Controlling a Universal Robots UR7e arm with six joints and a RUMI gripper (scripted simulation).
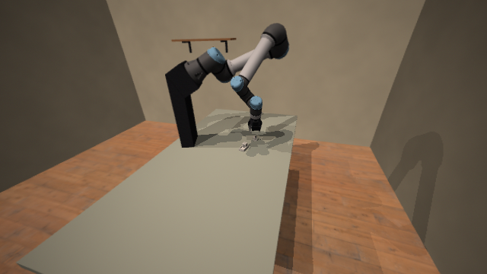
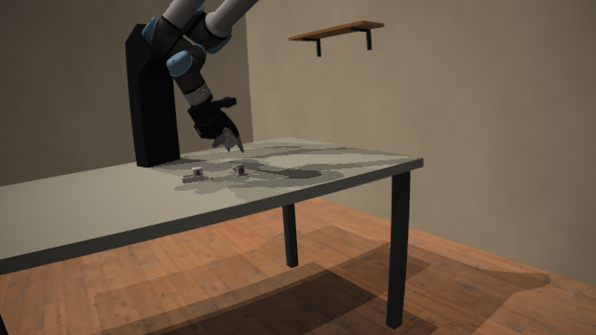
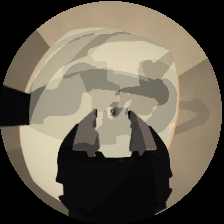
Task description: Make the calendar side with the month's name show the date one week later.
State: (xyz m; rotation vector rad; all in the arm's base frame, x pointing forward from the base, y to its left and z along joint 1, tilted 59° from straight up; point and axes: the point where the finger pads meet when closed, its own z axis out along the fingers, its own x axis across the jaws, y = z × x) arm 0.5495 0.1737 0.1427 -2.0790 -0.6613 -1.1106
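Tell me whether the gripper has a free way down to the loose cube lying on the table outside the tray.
Probably yes. The gripper hangs above the table, fingers parted and empty, with the loose cube just below it. Nothing stands between them; the tray with the other cube sits off to one side.

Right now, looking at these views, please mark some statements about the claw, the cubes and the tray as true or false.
1. The claw hangs above the table, touching nothing. True.
2. The claw grips a cube. False: nothing is between its fingers, which stand partly open.
3. One cube lies on the table, outside the tray. True.
4. Both cubes sit in the tray. False: only one cube is on it.
5. The shelf on the wall carries a cube. False: nothing shows on it.
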